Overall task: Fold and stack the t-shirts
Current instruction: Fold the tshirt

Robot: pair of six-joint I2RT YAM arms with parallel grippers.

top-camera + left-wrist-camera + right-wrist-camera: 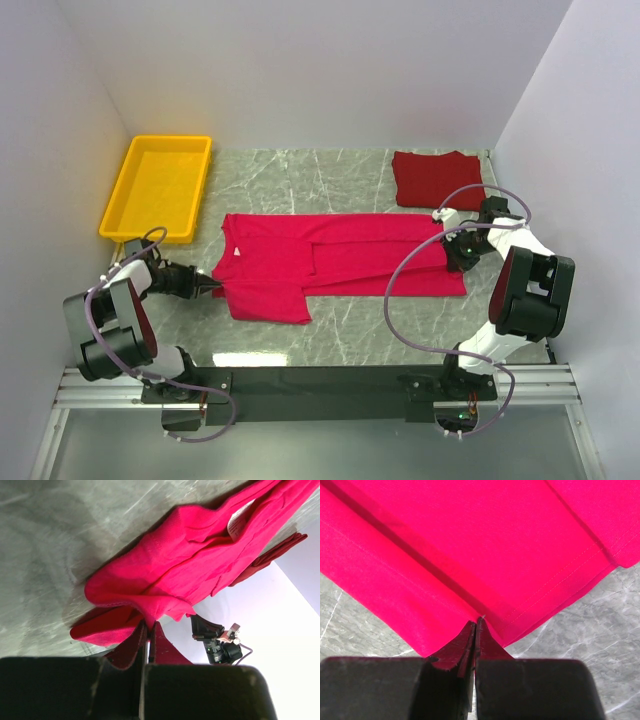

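Left fingers point(131, 647) and right fingers point(460, 647) both clamped on opposite ends of the crimson-pink t-shirt point(340, 255).

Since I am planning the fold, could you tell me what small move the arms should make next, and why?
The left gripper is shut on the pink t-shirt at its collar end, the right gripper at its hem; it lies flat, partly folded. So probably lay the held edge down on the shirt, keeping the right gripper still, and let go.

A yellow plastic tray point(160, 187) sits at the far left corner of the grey-green marble-patterned tabletop point(330, 172) (pale veins run across it). Plain white walls point(320, 70) enclose three sides, and a metal rail point(540, 395) lines the near edge.
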